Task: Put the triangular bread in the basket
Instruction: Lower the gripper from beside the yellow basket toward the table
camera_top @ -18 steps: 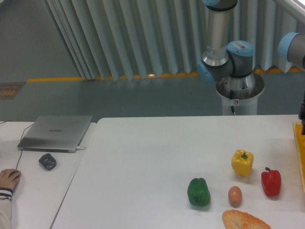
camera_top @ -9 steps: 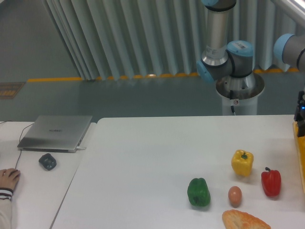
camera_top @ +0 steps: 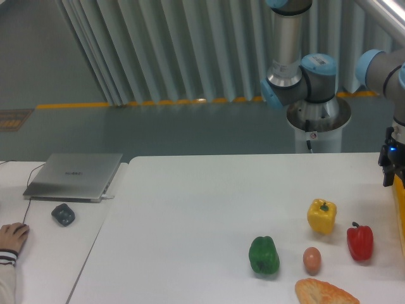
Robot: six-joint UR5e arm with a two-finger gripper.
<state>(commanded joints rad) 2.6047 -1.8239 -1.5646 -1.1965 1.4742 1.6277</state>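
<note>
Since a second ago, the gripper has slid a little into the picture from the right edge, so more of it shows now. It also sits about as high as it did. Nothing on the table has moved.

Only a dark bit of the gripper shows, with a tiny blue light on it. Its fingers are apart, though they are cut off and too small to see well. It does not look like it is holding anything.

The job has hardly started. The triangular bread lies flat on the white table, not picked up yet. The gripper has to go to the bread, grab it, lift it, and carry it to the basket. All of that is left to do.

From the gripper, the bread is well apart: far below it in the picture, near the bottom edge, and off toward the middle of the table. The basket is just beside the gripper, right under it at the edge of the picture, and only a thin orange strip of it shows.

Between the gripper and the bread stand a red pepper and a yellow pepper. A small egg sits close above the bread, with a green pepper next to it. The gripper will have to miss these on its way.
</note>
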